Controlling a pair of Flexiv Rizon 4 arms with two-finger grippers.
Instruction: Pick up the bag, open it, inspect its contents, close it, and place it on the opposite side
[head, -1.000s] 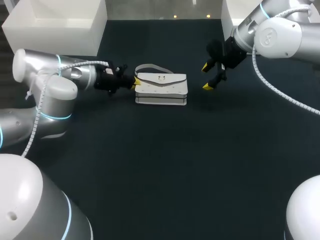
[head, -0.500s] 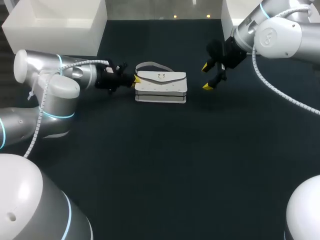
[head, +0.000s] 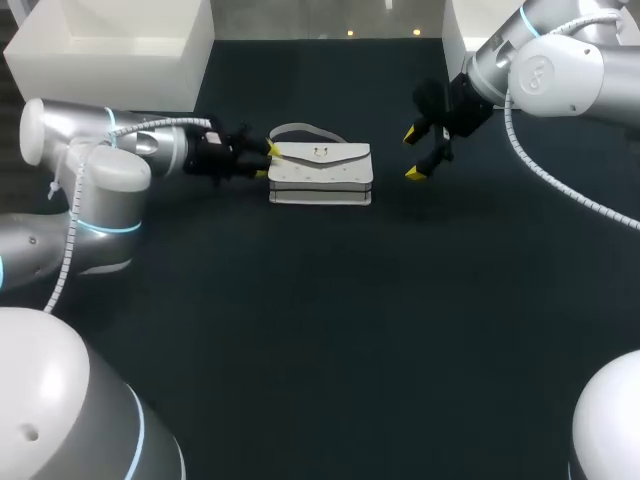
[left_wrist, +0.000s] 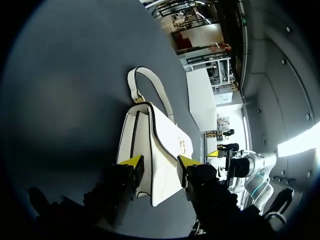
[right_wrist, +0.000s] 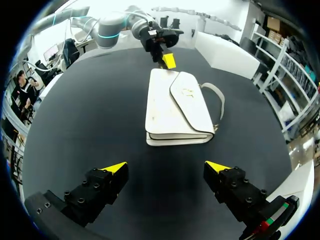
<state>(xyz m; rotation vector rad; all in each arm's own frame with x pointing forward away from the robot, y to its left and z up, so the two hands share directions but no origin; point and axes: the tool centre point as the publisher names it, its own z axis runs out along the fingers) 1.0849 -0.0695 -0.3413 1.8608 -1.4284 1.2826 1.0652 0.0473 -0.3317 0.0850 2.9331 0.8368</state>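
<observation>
Taking 12 o'clock as straight away from the robot across the dark table (head: 320, 330), the nearest thing is the left arm (head: 100, 180). It enters from 9 o'clock and lies low and nearly level over the surface. The left gripper (head: 268, 160) is clamped on the 9 o'clock end of the bag (head: 322, 180). The left wrist view shows this gripper turned on its side, with one yellow tip on the bag's table side and the other on its flap side. The bag's end corner reaches deep between the two tips. The bag is a white handbag lying flat on its back in the far half of the table, at about 12 o'clock from the table's middle. Its long side runs from 9 to 3 o'clock and its base faces 6 o'clock, toward the robot. The pointed flap (head: 345, 156) faces up, with a small metal clasp (head: 321, 153) near its tip. The curved handle (head: 298, 131) lies on the table at the bag's 12 o'clock edge, nearer the gripped end. A little farther off, at about 2 o'clock from the bag and well apart from it, the right gripper (head: 413, 153) is held over the table. Its fingers are spread wide, with only table showing between them. It is carried by the right arm (head: 560, 70), which enters from 2 o'clock. In the right wrist view the bag lies straight ahead of that gripper.
</observation>
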